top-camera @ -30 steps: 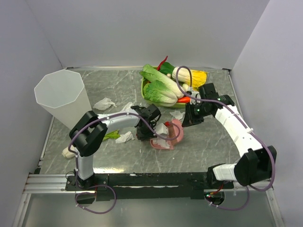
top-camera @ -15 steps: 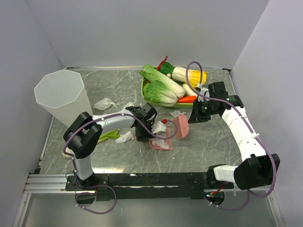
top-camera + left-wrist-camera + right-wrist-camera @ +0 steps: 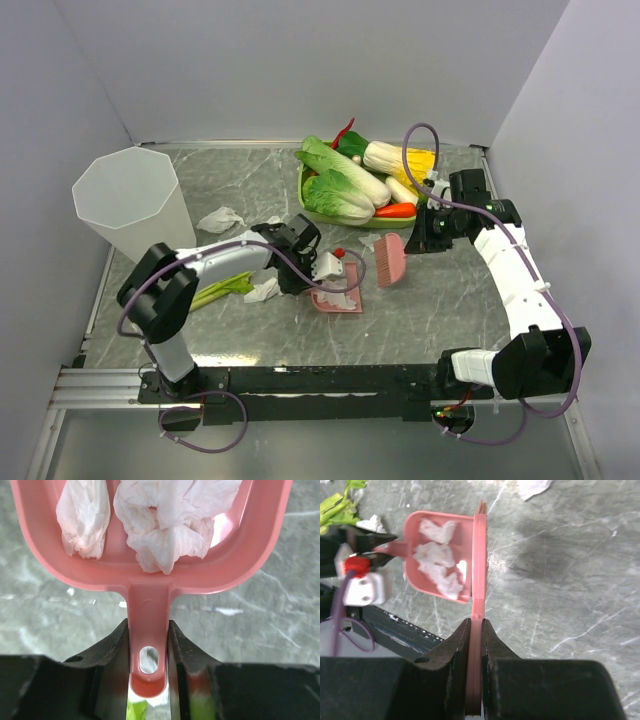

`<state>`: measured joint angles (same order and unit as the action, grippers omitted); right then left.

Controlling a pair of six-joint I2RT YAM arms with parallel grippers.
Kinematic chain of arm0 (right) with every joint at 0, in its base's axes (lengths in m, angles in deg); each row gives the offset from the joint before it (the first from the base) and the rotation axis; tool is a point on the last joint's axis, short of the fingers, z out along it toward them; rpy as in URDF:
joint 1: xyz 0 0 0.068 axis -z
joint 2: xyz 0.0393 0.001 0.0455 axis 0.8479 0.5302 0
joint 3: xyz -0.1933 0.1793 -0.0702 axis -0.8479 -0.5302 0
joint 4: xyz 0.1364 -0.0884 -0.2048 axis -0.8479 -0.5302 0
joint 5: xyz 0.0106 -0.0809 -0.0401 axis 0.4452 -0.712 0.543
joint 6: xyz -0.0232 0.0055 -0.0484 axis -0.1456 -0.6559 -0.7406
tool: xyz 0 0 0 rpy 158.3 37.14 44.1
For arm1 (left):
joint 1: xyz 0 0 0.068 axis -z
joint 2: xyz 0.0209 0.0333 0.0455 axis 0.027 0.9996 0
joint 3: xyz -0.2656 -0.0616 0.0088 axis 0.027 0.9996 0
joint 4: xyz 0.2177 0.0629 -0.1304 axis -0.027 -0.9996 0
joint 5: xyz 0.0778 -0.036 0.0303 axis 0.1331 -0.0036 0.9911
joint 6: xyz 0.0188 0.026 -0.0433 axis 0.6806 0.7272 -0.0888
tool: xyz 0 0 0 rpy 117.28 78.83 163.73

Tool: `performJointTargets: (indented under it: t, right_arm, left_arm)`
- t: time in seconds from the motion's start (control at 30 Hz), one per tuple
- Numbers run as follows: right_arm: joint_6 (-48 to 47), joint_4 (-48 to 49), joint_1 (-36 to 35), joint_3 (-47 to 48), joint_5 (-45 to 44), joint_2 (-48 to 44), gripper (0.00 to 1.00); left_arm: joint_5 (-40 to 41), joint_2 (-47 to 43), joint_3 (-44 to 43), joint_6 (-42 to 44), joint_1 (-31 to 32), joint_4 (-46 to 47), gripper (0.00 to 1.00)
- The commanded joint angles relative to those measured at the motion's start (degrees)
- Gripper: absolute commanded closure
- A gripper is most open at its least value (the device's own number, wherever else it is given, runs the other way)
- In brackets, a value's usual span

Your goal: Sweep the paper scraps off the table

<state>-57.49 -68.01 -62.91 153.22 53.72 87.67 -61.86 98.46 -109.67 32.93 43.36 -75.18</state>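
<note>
My left gripper (image 3: 310, 274) is shut on the handle of a pink dustpan (image 3: 338, 300) that rests on the grey-green table (image 3: 440, 310). In the left wrist view the handle (image 3: 148, 630) sits between the jaws and the pan holds crumpled white paper scraps (image 3: 165, 525). My right gripper (image 3: 416, 243) is shut on a pink brush (image 3: 390, 260), held just right of the pan. The right wrist view shows the brush edge-on (image 3: 479, 570) beside the pan (image 3: 427, 545). Loose scraps lie by the bin (image 3: 220, 218), left of the pan (image 3: 264, 291) and near the brush (image 3: 372, 240).
A tall translucent white bin (image 3: 128, 200) stands at the left. A green tray of toy vegetables (image 3: 350, 185) sits at the back. A green leek (image 3: 225, 290) lies under the left arm. White walls close three sides; a metal rail (image 3: 100, 385) runs along the front.
The right gripper has drawn the brush to the right, away from the dustpan's mouth. The left gripper and the dustpan have barely moved.
</note>
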Motion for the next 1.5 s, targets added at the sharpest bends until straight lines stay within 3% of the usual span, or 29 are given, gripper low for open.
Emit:
performJointTargets:
  t: [0.0,0.13,0.27,0.4,0.57,0.73,1.07,1.33,1.47]
  right_arm:
    - [-1.2,1.3,1.1,2.7,-2.7,0.2,1.00]
    - [-1.3,2.1,1.9,0.5,-10.6,0.1,1.00]
    - [-2.2,2.8,2.9,-1.9,-10.7,-0.1,1.00]
    - [-3.2,1.7,2.9,-2.3,-9.8,0.3,1.00]
    - [-2.8,2.0,2.9,-1.5,-8.0,1.6,1.00]
    - [-2.3,1.4,2.7,-0.5,-5.0,3.8,1.00]
    - [-0.8,2.3,2.6,-3.7,-2.2,4.6,1.00]
    - [0.8,3.8,2.5,-3.6,-0.3,5.9,1.00]
    - [1.1,3.9,2.4,-3.0,0.7,6.3,1.00]
  left_arm:
    - [-2.1,-8.3,0.9,1.4,-1.8,-1.8,0.97]
    - [-5.4,-15.6,4.0,4.0,-6.6,-1.7,0.99]
    - [-6.1,-25.5,7.6,10.3,-8.7,-4.3,0.99]
    - [-5.2,-32.4,8.3,10.6,-11.0,-7.5,0.99]
    - [-3.7,-38.0,5.1,4.6,-13.4,-11.3,0.99]
    - [-1.8,-42.0,2.0,0.5,-20.0,-11.8,0.99]
    - [0.0,-45.6,-6.9,-14.8,-37.3,-9.8,0.99]
    - [10.5,-46.1,-14.1,-21.6,-47.5,-10.7,0.99]
    - [11.3,-45.2,-18.1,-25.6,-53.4,-12.4,0.99]
